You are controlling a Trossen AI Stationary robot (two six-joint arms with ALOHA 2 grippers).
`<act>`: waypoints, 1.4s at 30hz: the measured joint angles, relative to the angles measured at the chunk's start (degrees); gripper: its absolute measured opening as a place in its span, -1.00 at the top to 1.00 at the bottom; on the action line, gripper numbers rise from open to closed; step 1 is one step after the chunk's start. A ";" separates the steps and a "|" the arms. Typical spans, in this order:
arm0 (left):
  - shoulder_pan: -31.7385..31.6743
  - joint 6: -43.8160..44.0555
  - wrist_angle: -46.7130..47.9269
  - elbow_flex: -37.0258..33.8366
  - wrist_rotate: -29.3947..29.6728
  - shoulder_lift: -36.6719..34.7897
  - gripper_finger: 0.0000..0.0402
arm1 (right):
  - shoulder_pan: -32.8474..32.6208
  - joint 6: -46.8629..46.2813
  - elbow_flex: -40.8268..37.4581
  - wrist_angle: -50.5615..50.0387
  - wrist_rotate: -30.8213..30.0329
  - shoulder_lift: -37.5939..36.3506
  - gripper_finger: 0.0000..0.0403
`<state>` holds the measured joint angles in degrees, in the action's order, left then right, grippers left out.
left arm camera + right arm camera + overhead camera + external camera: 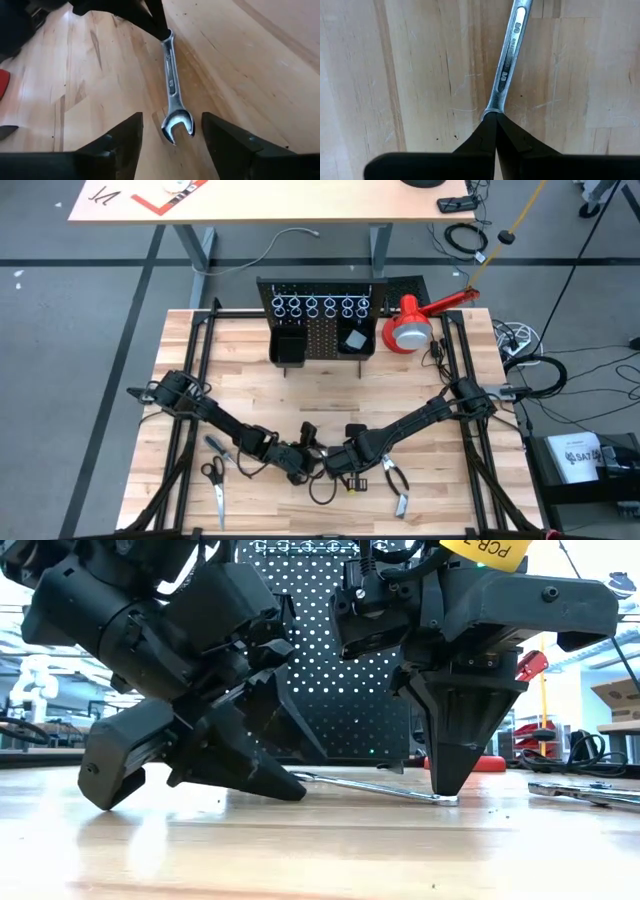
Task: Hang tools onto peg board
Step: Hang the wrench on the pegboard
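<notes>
A silver wrench (171,75) lies on the wooden table (250,370) near its front middle. My left gripper (171,117) is open and slants down. Its fingers stand on either side of the wrench's open-jaw end (177,125) without touching it. My right gripper (495,125) is shut and points straight down onto the wrench's other end. The black peg board (320,325) stands upright at the table's far edge, with a row of silver rings and two black bins. Scissors (215,480), a screwdriver (220,448) and pliers (395,480) lie on the table. My right gripper presses its shut fingertips (443,785) down on the end of the wrench opposite the open jaw (492,111). It comes from above, pointing straight down. The tips cover the very end. The shaft (507,65) runs away from them along the table.
A red-and-white lamp (410,330) stands to the right of the peg board, and a flat black slotted panel (405,285) lies behind it. Black frame rails (195,340) run along the table's sides. Bare wood stretches between the arms and the peg board.
</notes>
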<state>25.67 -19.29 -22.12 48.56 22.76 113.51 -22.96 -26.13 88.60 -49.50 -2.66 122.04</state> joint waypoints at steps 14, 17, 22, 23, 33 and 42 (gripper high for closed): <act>-0.72 -2.16 0.11 0.09 -1.33 0.26 0.53 | 0.00 0.20 0.00 0.26 -0.08 0.00 1.00; -0.85 -2.05 0.19 0.09 -1.35 0.26 0.56 | 0.00 0.22 0.00 0.26 -0.09 0.00 1.00; -0.96 -2.01 0.34 0.09 -1.48 0.26 0.57 | 0.00 0.22 0.00 0.34 -0.07 0.00 1.00; -1.01 -2.00 0.34 0.09 -1.53 0.26 0.57 | 0.00 0.22 0.00 0.35 -0.07 0.00 1.00; -1.29 -0.88 0.63 -0.02 -1.66 0.26 0.91 | 0.02 0.23 0.00 0.08 -0.35 -0.02 1.00; -1.92 -0.59 0.60 -0.02 -2.36 0.26 0.93 | 0.02 0.23 -0.02 0.07 -0.22 -0.02 1.00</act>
<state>23.75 -19.88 -21.52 48.53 20.40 113.78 -22.94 -25.90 88.58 -49.43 -2.87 122.02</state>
